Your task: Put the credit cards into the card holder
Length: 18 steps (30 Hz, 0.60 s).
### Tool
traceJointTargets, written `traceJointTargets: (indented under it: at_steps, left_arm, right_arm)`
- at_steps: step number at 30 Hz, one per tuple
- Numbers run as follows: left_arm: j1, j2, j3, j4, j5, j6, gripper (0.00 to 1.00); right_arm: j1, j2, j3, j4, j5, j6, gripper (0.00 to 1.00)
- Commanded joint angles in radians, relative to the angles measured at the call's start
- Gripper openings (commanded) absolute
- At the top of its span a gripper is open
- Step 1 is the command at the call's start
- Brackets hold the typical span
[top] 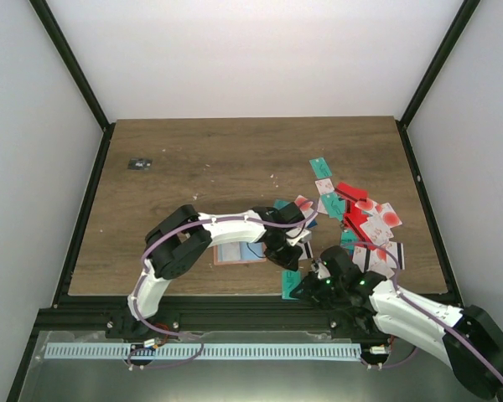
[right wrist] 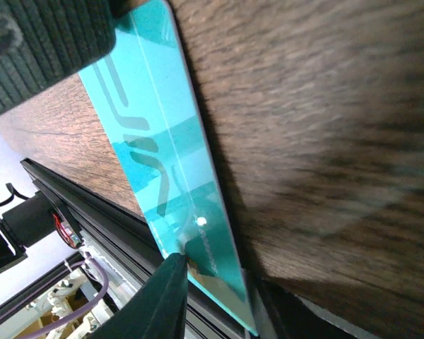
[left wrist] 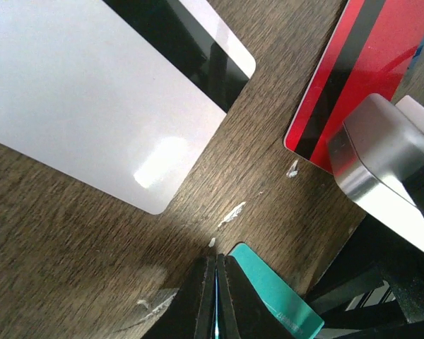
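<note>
A teal credit card (top: 291, 283) (right wrist: 169, 162) stands tilted at the table's front edge, its near end over the rail. My left gripper (top: 290, 254) (left wrist: 216, 258) is shut on its far end, and a thin teal edge shows between the pads. The rest of the card (left wrist: 275, 293) runs off to the right. My right gripper (top: 307, 289) (right wrist: 219, 275) is at the card's near end. One finger (right wrist: 171, 289) touches the card's face and the other is mostly hidden behind it. The salmon card holder (top: 239, 253) lies open, left of both grippers.
A pile of red, teal and white-pink cards (top: 365, 222) covers the right side. A white card with a black stripe (left wrist: 92, 92) and a red striped card (left wrist: 360, 70) lie close to my left gripper. A small dark object (top: 139, 163) sits far left. The black rail (top: 235, 301) borders the front edge.
</note>
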State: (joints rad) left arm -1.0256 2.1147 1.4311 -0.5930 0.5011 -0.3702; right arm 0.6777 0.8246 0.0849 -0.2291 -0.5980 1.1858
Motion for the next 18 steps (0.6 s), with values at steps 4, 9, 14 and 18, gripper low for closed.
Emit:
traceJointTargets:
  at_steps: [4,9,14,18]
  left_arm:
    - [-0.012,-0.001,-0.08,-0.007,-0.016,-0.027,0.04]
    - [-0.01,-0.047,-0.065,-0.012,-0.012,-0.053,0.04]
    - [0.006,-0.132,-0.01,-0.064,-0.039,-0.081,0.04]
    - [0.043,-0.232,0.025,-0.132,-0.081,-0.107,0.06]
  right_arm:
    - [-0.014,0.005,-0.024,0.007,0.081,0.023,0.07]
    - [-0.015,-0.022,0.002,-0.021,0.068,0.015,0.02]
    - [-0.014,-0.085,0.068,-0.091,0.065,-0.017,0.01]
    - [-0.015,-0.123,0.142,-0.128,0.069,-0.047,0.01]
